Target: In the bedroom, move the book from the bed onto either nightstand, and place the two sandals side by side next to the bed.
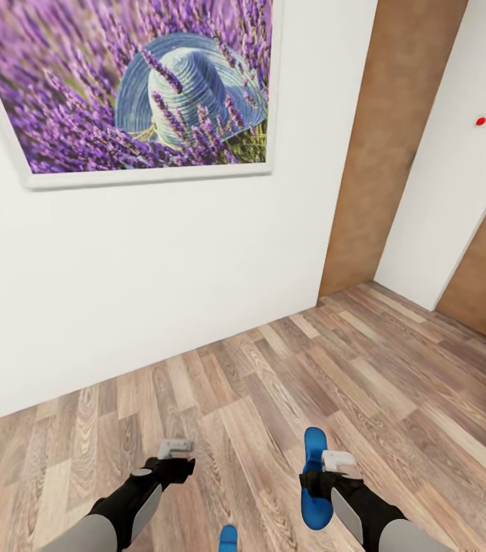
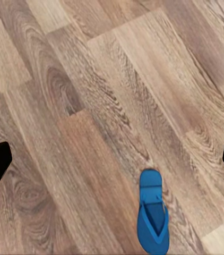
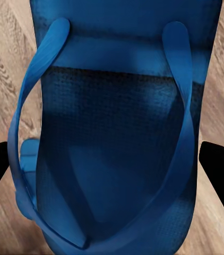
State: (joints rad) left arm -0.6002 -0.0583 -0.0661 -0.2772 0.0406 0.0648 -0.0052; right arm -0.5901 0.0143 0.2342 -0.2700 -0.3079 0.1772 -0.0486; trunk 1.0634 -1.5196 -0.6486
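Beneath the right gripper (image 1: 327,468), a blue sandal (image 1: 316,479) is seen between spread fingers; it is grasped. The left gripper (image 1: 174,454) is held released above the floor (image 1: 274,383).

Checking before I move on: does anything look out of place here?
Yes. The two blue sandals are apart: one sandal is at the right tool, the other sandal lies alone on the wood floor, not paired.

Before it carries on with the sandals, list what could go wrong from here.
1. The right hand holds a blue sandal, its fingers either side of the sole; if the hold is loose, the sandal may slip.
2. A second sandal lies on the wood floor close in front of the robot; driving forward could run it over.
3. The white wall is near ahead, so a turn could clip it.
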